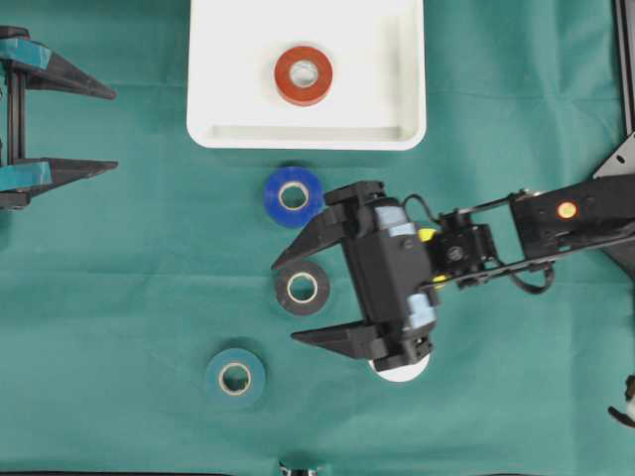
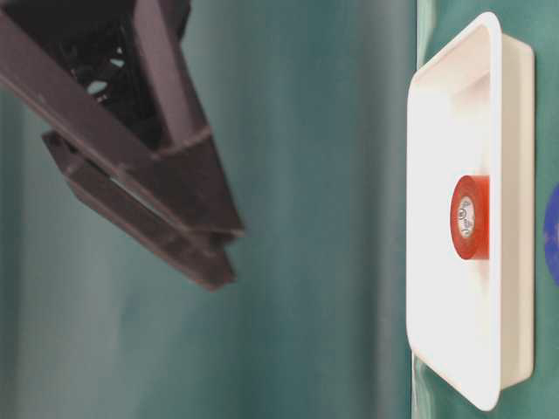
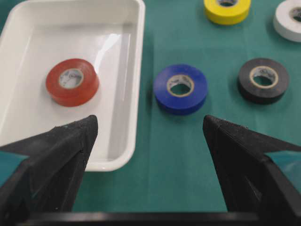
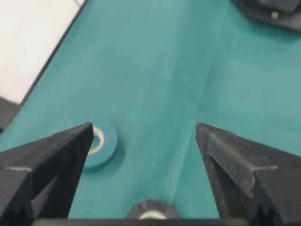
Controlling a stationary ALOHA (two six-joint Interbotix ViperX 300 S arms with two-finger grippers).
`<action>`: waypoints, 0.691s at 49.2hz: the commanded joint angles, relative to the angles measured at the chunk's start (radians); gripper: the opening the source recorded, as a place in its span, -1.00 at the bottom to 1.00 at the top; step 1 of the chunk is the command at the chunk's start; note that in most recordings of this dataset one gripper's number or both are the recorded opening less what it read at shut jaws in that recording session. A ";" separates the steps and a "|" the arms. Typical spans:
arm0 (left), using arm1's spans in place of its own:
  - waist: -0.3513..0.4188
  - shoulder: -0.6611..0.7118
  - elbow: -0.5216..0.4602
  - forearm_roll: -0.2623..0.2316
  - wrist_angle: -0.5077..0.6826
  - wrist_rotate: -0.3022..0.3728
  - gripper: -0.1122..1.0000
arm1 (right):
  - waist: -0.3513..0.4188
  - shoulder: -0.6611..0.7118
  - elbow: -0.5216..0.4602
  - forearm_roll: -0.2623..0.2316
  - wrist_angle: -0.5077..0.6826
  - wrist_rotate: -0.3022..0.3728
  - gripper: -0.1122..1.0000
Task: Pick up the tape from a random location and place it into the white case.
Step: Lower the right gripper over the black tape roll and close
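your right tool (image 1: 294, 301) wide apart high above the black tape (image 1: 302, 288), red tape (image 1: 304, 75) inside the white case (image 1: 402, 119), left tool (image 1: 109, 129) spread too, holding nothing

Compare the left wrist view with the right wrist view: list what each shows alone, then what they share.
Left wrist only: the red tape roll inside the white case, plus blue, yellow and white rolls. Right wrist only: the teal roll. Both: the black roll, the green cloth, part of the case, and an open claw in the foreground.
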 commanded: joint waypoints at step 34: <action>0.000 0.005 -0.012 -0.002 -0.008 0.000 0.98 | 0.005 0.138 -0.268 -0.002 0.551 0.083 0.79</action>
